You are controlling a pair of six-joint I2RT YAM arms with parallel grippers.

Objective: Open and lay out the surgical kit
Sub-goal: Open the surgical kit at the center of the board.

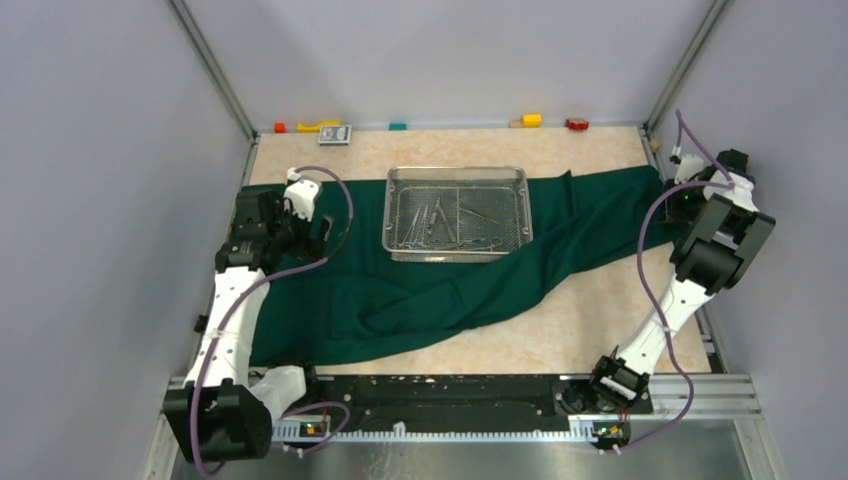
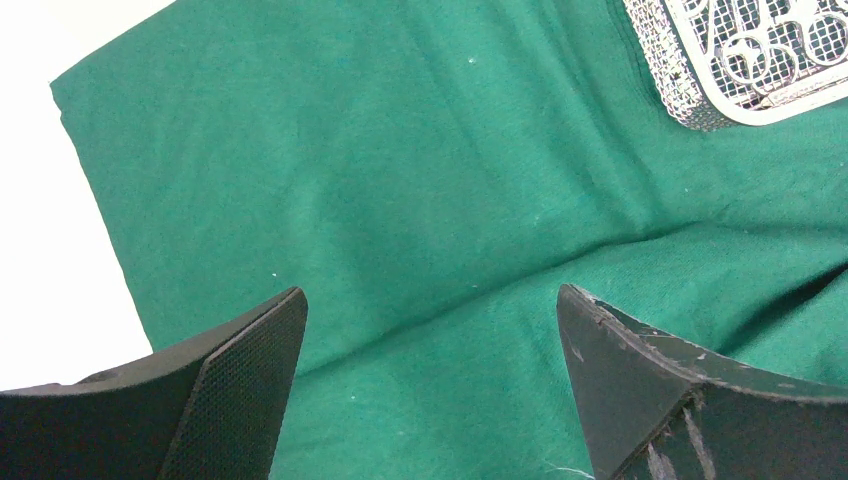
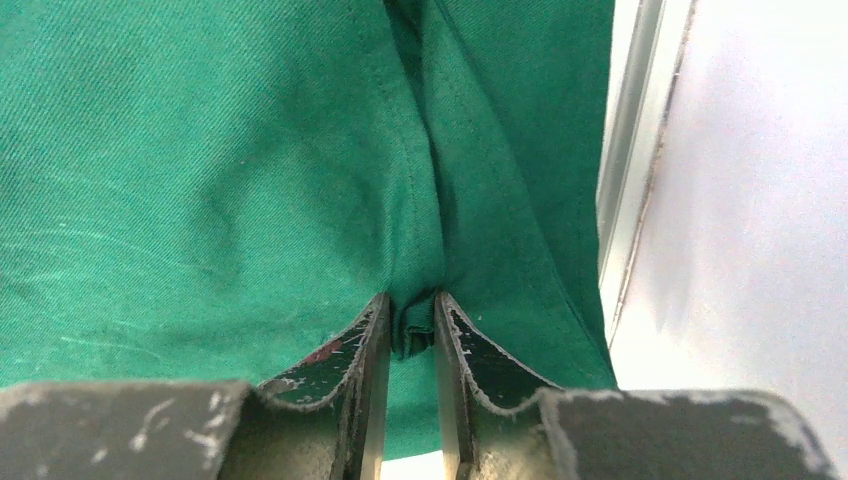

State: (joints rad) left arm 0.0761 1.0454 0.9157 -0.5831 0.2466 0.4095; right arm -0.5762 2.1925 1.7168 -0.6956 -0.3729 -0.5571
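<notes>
Green cloth (image 1: pixel 400 300) carries the mesh tray (image 1: pixel 457 171). Right gripper (image 3: pixel 412 300) clamps a cloth fold (far right edge); left gripper (image 2: pixel 430 290) spread wide, empty.

Up top, the slim steel instruments (image 1: pixel 445 222) in the silver rectangular wire-mesh tray (image 1: pixel 457 170) are a thin tangle, too small to count or tell apart. The large dark green cloth (image 1: pixel 400 300) runs under that tray, hidden there, and the left arm (image 1: pixel 232 310) covers part of its left side. Its right end slips behind the right arm (image 1: pixel 690 285), and the right tool (image 3: pixel 410 335) can't be made out from above. On its wrist camera, the fingers (image 3: pixel 365 350) cover how deep the pinched fold goes. On the left wrist camera, only one tray corner shows, cut by the top and right edges, with blurred ring handles inside. The left tool (image 2: pixel 430 292) has its fingers (image 2: pixel 250 370) cropped at the bottom. The small coloured blocks (image 1: pixel 531 120) at the far edge of the surface (image 1: pixel 600 320) are too small to make out their shapes.
</notes>
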